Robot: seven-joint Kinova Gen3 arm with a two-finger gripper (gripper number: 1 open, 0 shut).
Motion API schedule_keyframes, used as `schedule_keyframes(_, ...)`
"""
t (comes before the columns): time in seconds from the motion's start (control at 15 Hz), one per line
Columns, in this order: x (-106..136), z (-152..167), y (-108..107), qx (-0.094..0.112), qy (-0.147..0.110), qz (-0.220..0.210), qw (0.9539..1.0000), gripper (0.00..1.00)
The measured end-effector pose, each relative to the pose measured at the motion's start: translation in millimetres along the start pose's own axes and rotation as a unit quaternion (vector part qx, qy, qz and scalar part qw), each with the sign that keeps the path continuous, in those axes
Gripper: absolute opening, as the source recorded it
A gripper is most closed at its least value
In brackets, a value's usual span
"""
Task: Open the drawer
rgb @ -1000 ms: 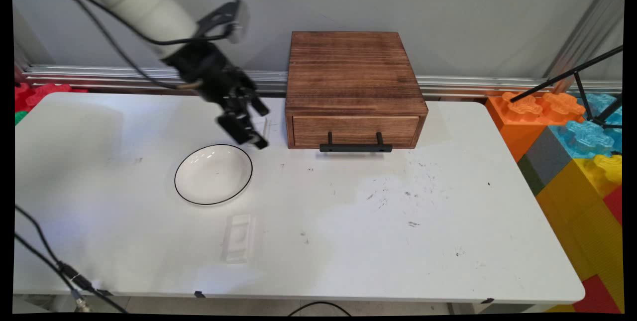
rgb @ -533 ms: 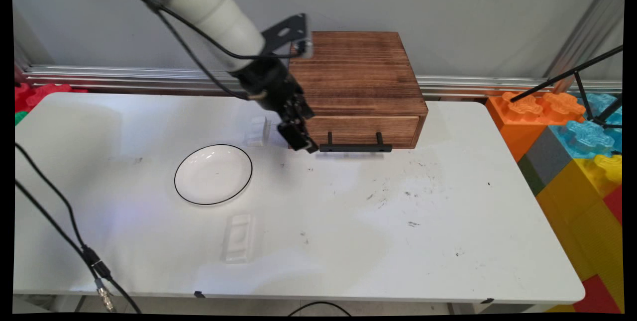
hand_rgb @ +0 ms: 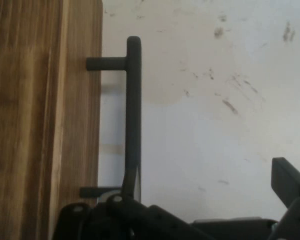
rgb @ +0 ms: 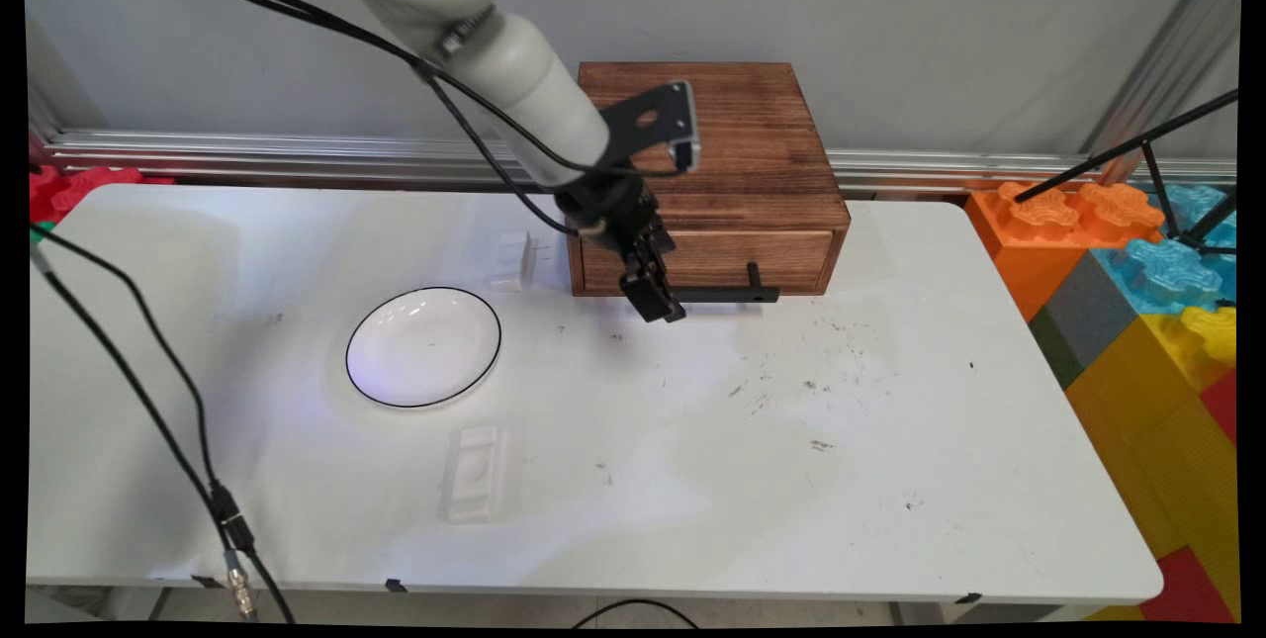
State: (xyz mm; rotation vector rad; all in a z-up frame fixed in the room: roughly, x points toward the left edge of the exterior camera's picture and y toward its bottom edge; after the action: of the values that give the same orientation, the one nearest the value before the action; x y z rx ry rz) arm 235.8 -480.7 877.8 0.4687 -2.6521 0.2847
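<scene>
At the dark wooden drawer box, the black bar handle is straddled off-centre by the spread black two-finger gripper (slippage is risked).

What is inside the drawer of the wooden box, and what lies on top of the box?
The wooden box has its drawer shut, so its inside is hidden. Nothing lies on the visible top; the arm covers its left part. The gripper is at the black handle.

- No readable text, labels, brands or numbers in either view.
- Table: dark scuff marks only, no lettering.
- Wooden drawer box: plain grain, unmarked.
</scene>
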Motion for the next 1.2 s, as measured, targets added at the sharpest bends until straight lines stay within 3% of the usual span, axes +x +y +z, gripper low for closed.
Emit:
schedule_keyframes(0.73,3.7,62.5,-0.7,0.017,-0.015,0.034,0.9992,1.00)
schedule_keyframes(1.2,2.0,86.3,0.4,0.030,-0.017,0.055,0.9979,1.00)
